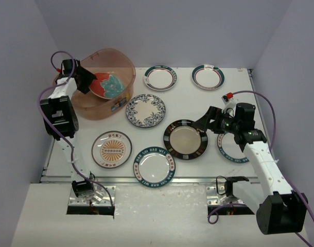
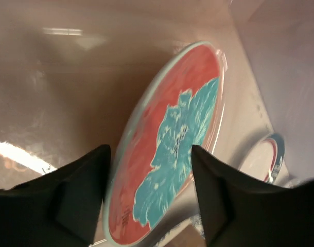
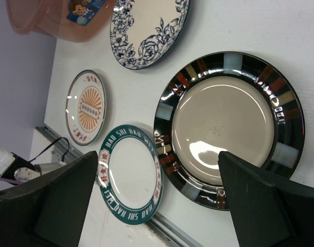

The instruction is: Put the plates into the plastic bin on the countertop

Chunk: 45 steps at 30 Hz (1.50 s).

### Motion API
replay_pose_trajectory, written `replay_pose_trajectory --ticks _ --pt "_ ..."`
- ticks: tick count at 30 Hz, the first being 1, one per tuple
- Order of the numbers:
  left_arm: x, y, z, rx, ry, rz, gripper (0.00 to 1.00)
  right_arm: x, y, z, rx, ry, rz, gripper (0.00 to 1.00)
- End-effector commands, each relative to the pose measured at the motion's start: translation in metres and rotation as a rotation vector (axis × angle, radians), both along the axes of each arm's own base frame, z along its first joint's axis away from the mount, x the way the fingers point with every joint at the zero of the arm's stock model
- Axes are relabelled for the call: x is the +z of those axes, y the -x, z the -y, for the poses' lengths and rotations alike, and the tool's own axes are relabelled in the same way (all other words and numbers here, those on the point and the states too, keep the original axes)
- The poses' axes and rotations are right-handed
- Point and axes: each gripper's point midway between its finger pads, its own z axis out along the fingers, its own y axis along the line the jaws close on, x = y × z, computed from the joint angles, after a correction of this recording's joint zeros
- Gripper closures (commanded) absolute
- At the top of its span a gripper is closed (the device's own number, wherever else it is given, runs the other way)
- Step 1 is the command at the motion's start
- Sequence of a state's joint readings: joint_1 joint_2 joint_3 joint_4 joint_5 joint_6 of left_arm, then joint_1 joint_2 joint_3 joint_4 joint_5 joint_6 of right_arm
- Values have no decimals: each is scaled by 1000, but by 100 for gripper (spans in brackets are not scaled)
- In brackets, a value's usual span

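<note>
Between jaws of left end effector [image 2: 149, 154] — red plate [image 2: 170, 98], tilted.

Teal plate [image 3: 130, 175] ("HAO SHI HAO")

Both arms are white tubes joined by chunky black housings. The left pincer [image 1: 89, 81] has matte black, blocky fingers [image 2: 74, 200] with flat inner faces and rounded corners. Just behind it a purple cable [image 1: 55, 55] loops off the black wrist and trails along the white link. The right pincer [image 1: 202, 123] is the same black. Behind it sits a small red-and-white fitting [image 1: 229, 96], and a second purple cable [image 1: 270, 110] arcs back from there.
</note>
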State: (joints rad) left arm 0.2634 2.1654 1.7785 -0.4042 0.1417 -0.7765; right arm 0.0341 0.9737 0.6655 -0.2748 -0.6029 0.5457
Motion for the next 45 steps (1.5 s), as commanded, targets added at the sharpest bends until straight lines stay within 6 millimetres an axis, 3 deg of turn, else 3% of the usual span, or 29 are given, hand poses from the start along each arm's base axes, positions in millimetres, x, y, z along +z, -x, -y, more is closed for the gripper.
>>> replay_pose_trajectory --ticks 1,2,5,8,11,13,16,18,20,21,22,23,24,25,27,30,32,37,42,45 --pt "80 -36 -15 16 -52 196 9 -2 -4 6 -4 42 24 1" --pt "70 -29 -17 27 -60 137 0 -1 -5 7 -7 45 28 1" --pt "61 -21 -22 40 -91 60 0 0 -12 5 -10 37 11 1" --pt "67 -16 -38 97 -155 5 0 11 -26 -1 1 -5 16 1" --pt "78 -4 -48 132 -201 -29 0 35 -42 -21 79 -101 65 1" --pt "101 1 -50 144 -219 2 0 34 -53 -32 104 -104 48 1" --pt "155 19 -44 140 -244 100 0 31 -85 -65 161 -30 34 1" --pt "201 47 -22 79 -228 206 0 25 -108 -81 173 -10 10 1" --pt "227 66 -3 17 -207 287 0 16 -126 -90 163 15 -9 1" --pt "245 85 13 -34 -199 352 0 18 -144 -100 164 36 8 1" --pt "276 113 34 -103 -194 454 0 14 -158 -106 164 61 7 1" --pt "279 138 51 -154 -183 496 0 7 -167 -110 170 73 -9 2" --pt "270 144 56 -179 -175 503 0 1 -176 -114 177 74 -19 2" --pt "278 160 65 -207 -192 553 0 -9 -187 -119 185 73 -35 4" --pt "285 213 83 -244 -238 635 0 -26 -205 -126 208 72 -67 7" --pt "288 260 95 -264 -304 697 0 -57 -231 -131 223 113 -122 9" --pt "276 281 107 -303 -308 705 0 -78 -242 -131 231 122 -162 13" --pt "271 313 135 -429 -339 681 0 -112 -231 -139 300 26 -266 28" --pt "259 320 144 -480 -360 653 0 -142 -221 -146 321 -52 -357 44" --pt "257 322 149 -514 -372 659 0 -160 -216 -147 319 -68 -408 62"
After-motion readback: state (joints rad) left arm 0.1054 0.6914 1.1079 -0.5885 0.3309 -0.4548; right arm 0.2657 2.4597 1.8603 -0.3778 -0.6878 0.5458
